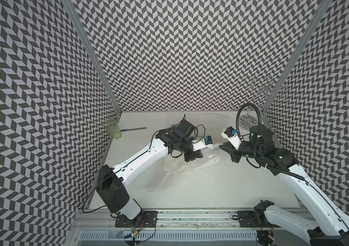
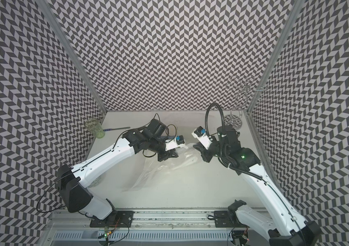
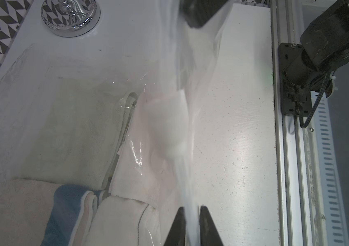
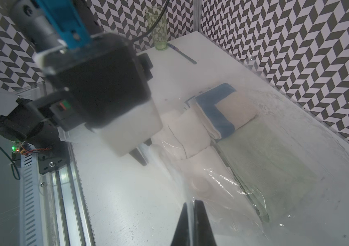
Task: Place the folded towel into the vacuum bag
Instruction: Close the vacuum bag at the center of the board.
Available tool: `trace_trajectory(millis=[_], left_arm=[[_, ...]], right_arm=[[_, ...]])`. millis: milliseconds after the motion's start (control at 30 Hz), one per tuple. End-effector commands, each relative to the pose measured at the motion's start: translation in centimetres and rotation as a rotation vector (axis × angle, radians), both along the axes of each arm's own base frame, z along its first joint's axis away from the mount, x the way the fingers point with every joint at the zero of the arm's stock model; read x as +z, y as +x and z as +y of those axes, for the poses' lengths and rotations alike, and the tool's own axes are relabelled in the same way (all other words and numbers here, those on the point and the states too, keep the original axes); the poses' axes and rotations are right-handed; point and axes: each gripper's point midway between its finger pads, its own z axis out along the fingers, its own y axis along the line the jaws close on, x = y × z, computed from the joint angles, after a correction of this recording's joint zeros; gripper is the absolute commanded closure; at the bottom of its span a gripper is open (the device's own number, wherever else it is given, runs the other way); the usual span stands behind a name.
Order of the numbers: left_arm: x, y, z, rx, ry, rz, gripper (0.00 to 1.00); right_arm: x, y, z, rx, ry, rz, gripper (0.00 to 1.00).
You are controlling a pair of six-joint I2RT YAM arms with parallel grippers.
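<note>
Clear film of vacuum bag [image 1: 177,170] pinched tight by right gripper [image 4: 191,205]; left gripper [image 3: 190,209] narrowly parted around it, grip uncertain. Apparently inside already, folded towel [image 4: 233,110] toward far edge of tabletop [image 1: 212,191]; only release remaining.

The clear vacuum bag [image 4: 222,181] is held up by one edge over the worktop [image 4: 126,202], folded towels [image 4: 190,136] showing through its film.

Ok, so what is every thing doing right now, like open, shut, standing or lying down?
vacuum bag: one edge lifted, the rest sagging down
left tool: jaws slightly apart, bag film between them, grip unclear
right tool: shut on the vacuum bag
blue-edged towel: folded, lying down
green glass: upright
pen: lying flat
wire stand: upright
</note>
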Motion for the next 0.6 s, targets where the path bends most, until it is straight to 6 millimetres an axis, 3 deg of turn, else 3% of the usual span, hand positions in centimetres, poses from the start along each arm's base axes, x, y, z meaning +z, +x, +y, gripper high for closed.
trace_trajectory(millis=[0,100,167,333,567], left_arm=[[3.9,0.2,-0.8,-0.013,-0.079,-0.045,0.69],[6.8,0.1,-2.3,-0.051,-0.179,-0.049,0.58],[7.6,0.0,-3.4,-0.071,-0.209,-0.043,0.55],[7.0,0.0,-4.9,-0.103,-0.198,-0.001,0.51],[5.6,0.1,-4.7,-0.100,-0.161,0.006,0.61]], right_arm=[[2.7,-0.4,0.6,0.044,0.076,-0.092,1.00],[2.5,-0.6,0.9,0.065,0.084,-0.080,1.00],[2.6,-0.9,1.2,0.088,0.099,-0.068,1.00],[2.3,-0.8,1.3,0.092,0.097,-0.064,1.00],[2.2,-0.7,1.3,0.089,0.092,-0.069,1.00]])
